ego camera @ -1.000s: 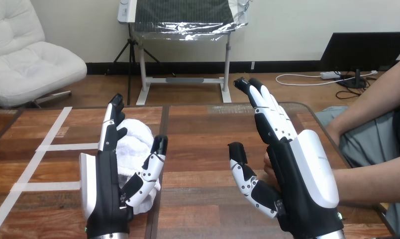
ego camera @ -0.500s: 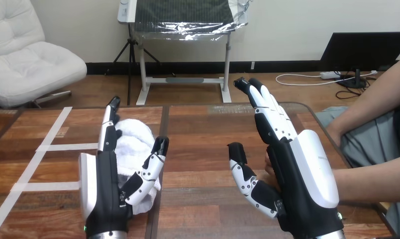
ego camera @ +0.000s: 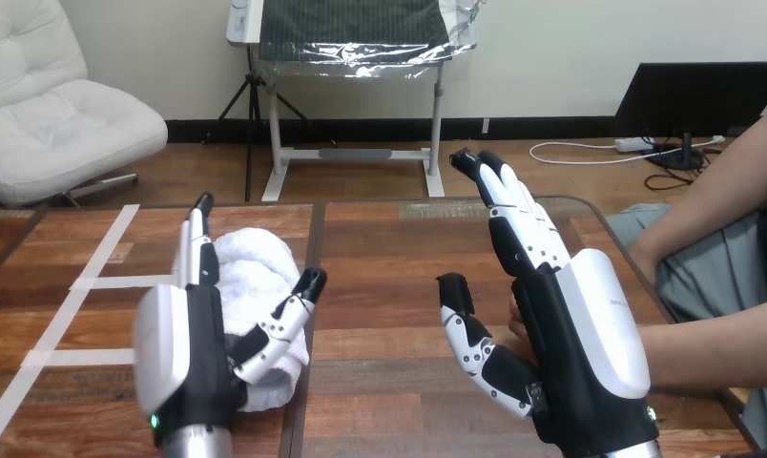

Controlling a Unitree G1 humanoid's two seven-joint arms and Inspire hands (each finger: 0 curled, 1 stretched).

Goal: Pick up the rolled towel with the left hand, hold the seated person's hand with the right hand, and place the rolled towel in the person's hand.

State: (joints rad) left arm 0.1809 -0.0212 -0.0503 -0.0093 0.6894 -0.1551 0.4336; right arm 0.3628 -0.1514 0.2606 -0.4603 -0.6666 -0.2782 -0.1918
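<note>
Towel [ego camera: 256,267]: white, terry, loosely rolled into a fat bundle with a soft, uneven surface. Lies flat on table [ego camera: 389,248], not lifted.

Left hand [ego camera: 184,358]: held above towel's near-left end. Fingers straight above towel's left flank, thumb [ego camera: 299,305] bent above towel's right flank. Spread wide, with towel on table below; no closed hold seen.

Right hand [ego camera: 590,343]: stands well right of towel, fingers straight and raised, thumb held apart. Holds nothing.

Person's hand [ego camera: 513,324]: shows in part behind right hand's palm, right of towel. Contact between the two not determinable.

Against half a second ago: left hand rolled outward, white back now more in view. Fingers shifted leftward, off towel's top. Thumb tip slightly further right. Towel unmoved. Right hand and person's hand unchanged.

Surface: dark wood planks, with a seam running past towel's right edge. White tape strips [ego camera: 84,283] left of towel.
</note>
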